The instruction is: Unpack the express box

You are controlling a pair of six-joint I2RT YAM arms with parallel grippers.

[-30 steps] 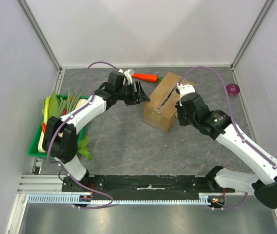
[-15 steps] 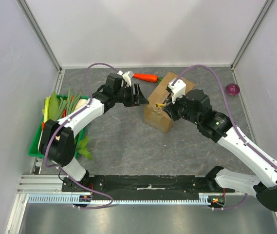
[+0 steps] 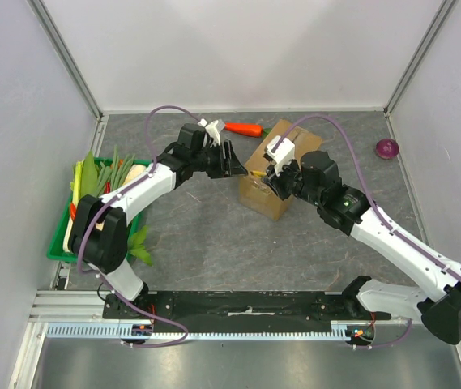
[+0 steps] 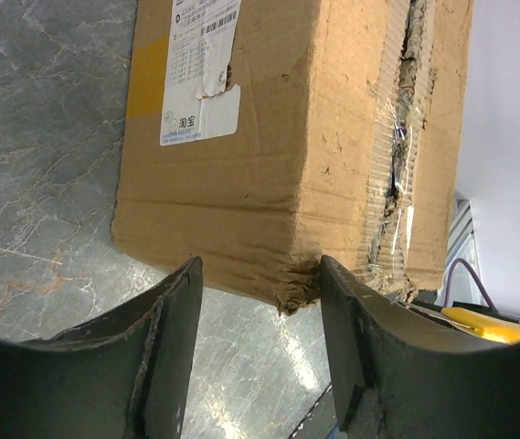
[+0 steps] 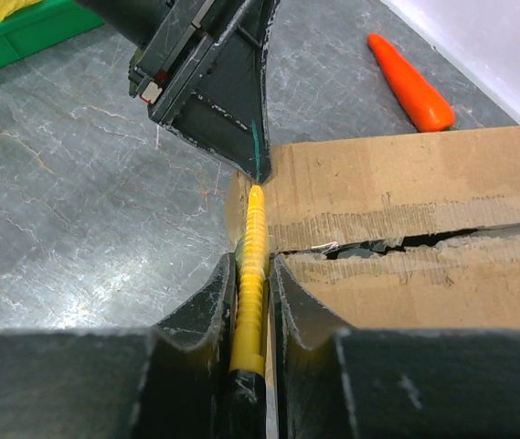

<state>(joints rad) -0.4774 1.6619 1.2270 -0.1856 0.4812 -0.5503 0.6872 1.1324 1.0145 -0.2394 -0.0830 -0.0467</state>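
Spread jaws marked the left gripper (image 3: 228, 159) in the top view, set at the left-hand corner of the brown corrugated cardboard express box (image 3: 256, 196), which sat mid-table, turned at an angle. The right gripper (image 3: 272, 173) hung over the box's top at that same end, carrying something yellow. An orange carrot (image 3: 242, 128) lay just behind the box, a purple onion (image 3: 387, 148) was well off to the right, and a green plastic tray (image 3: 54, 247) of vegetables sat at the left edge.

From the left wrist, the fingers (image 4: 173, 347) stood either side of the box's crumpled corner without clearly gripping it. The white-and-blue label (image 4: 200, 73) faced the camera, and the taped seam (image 4: 398, 165) looked ragged and partly split.

From the right wrist, the right gripper was pressed together on a yellow ridged plastic tool (image 5: 256, 229), probably a cutter, with its tip at the seam's end. The flaps lay flat and shut, so the task seemed early: the tape was partly cut, with opening and emptying left to do.
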